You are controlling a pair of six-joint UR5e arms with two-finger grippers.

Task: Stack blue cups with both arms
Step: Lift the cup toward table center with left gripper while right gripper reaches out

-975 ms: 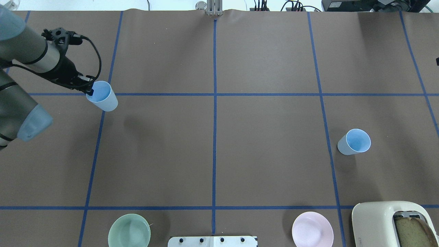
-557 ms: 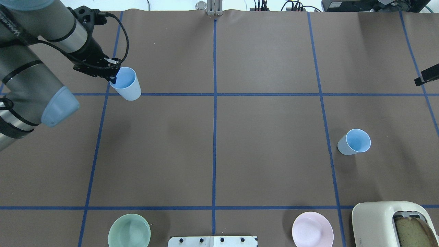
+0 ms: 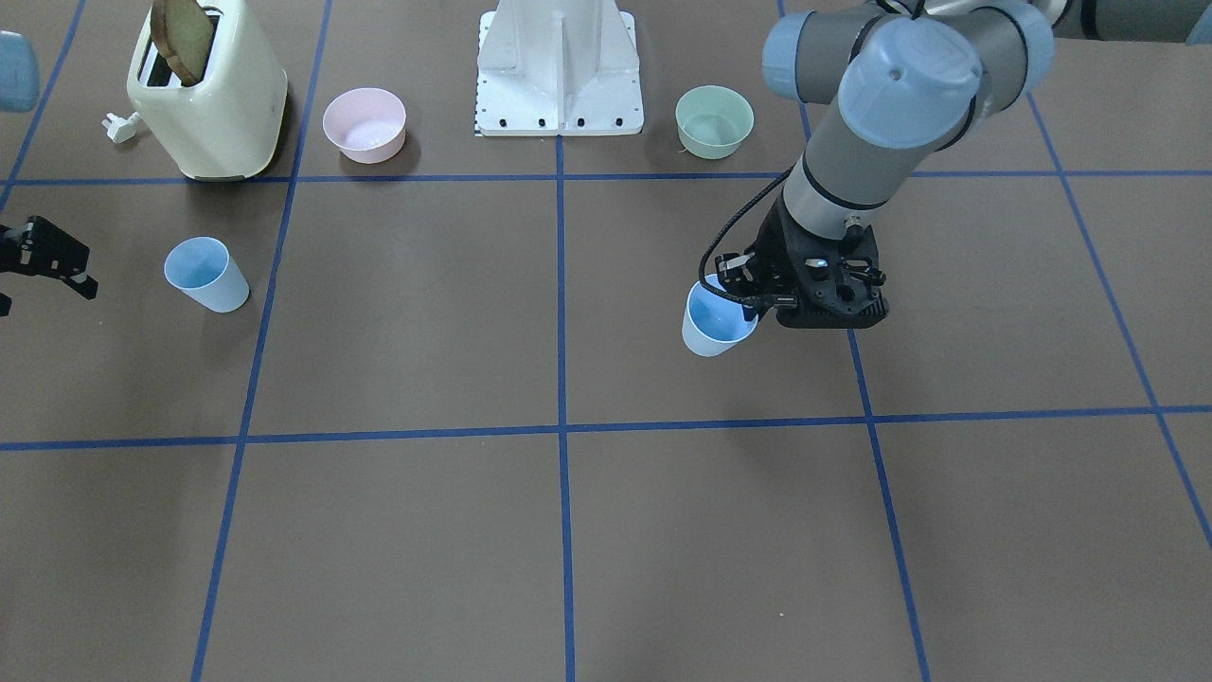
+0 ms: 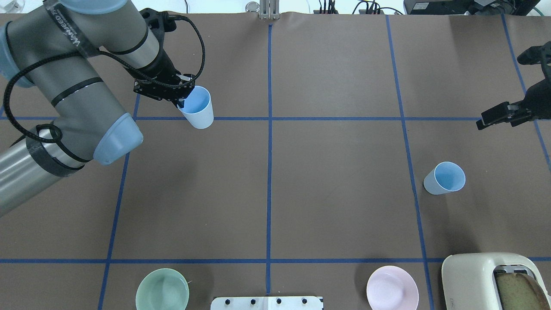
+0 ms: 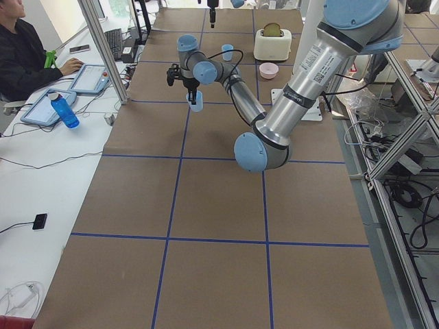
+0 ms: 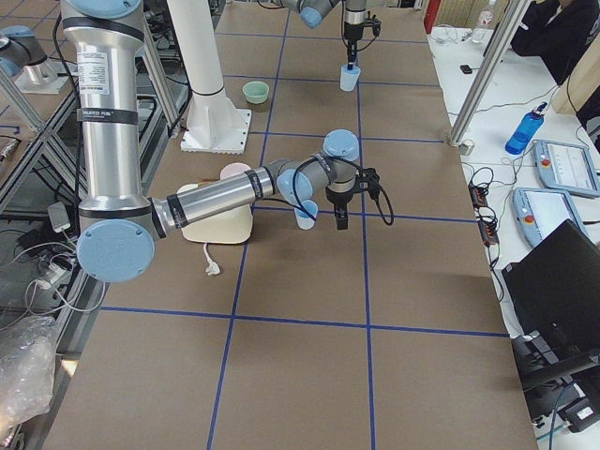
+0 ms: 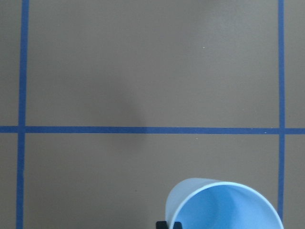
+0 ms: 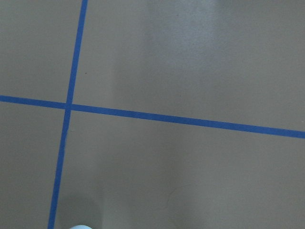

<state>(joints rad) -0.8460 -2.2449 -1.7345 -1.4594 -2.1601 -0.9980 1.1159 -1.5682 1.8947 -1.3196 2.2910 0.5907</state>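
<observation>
Since a second ago the left arm [image 4: 82, 82] has swung the carried cup [image 4: 199, 111] from the left edge of the tabletop [image 4: 327, 206] toward the middle of the far half, and the right claw [image 4: 484, 122] has come in over the right edge.

From behind the robot, the left claw [image 4: 183, 101] is pinched tight on that cup's rim, one finger inside and one outside. The second cup [image 4: 445, 178] stands upright near the right edge, apart from the right claw.

From across the table, the carried cup hangs mouth-up and looks lifted clear of the surface. The right claw is cut off by the frame, but it stands wide open. It holds nothing.

The two end views add little beyond the cup hanging under the left claw.

The left wrist camera shows a fingertip at the rim, while the right wrist camera catches only a sliver of the second cup.

These cups look light, thin and smooth, so probably slippery. I'd take them by the rim or around the wall. The taper should let one drop into the other.
</observation>
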